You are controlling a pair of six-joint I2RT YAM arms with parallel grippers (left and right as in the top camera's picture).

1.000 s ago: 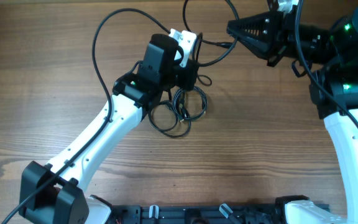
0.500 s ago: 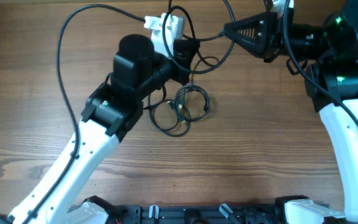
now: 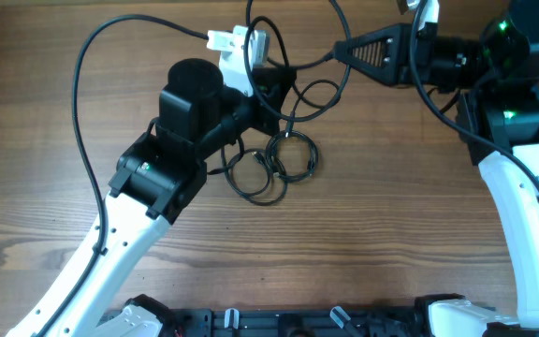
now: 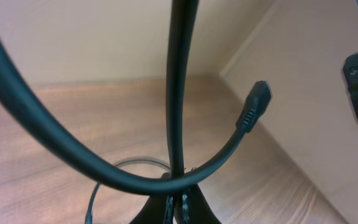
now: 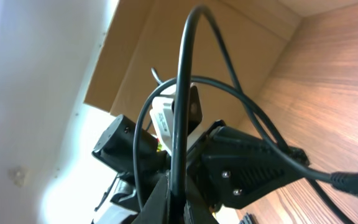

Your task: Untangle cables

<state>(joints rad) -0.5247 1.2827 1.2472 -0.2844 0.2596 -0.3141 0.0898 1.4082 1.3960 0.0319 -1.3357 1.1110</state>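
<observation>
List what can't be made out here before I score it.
Overhead: the cables loop past the top edge, so their upper runs are cut off; their crossings are too thin and overlapped to trace.
Left wrist: the left gripper is cut by the bottom edge; the near strand is blurred.
Right wrist: the right gripper is cut by the bottom edge; one strand leaves the right edge.

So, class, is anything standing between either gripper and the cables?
Nothing visible does. The left gripper and the right gripper are each shut on one of the cables; the remaining loops lie on the table between the arms.
</observation>
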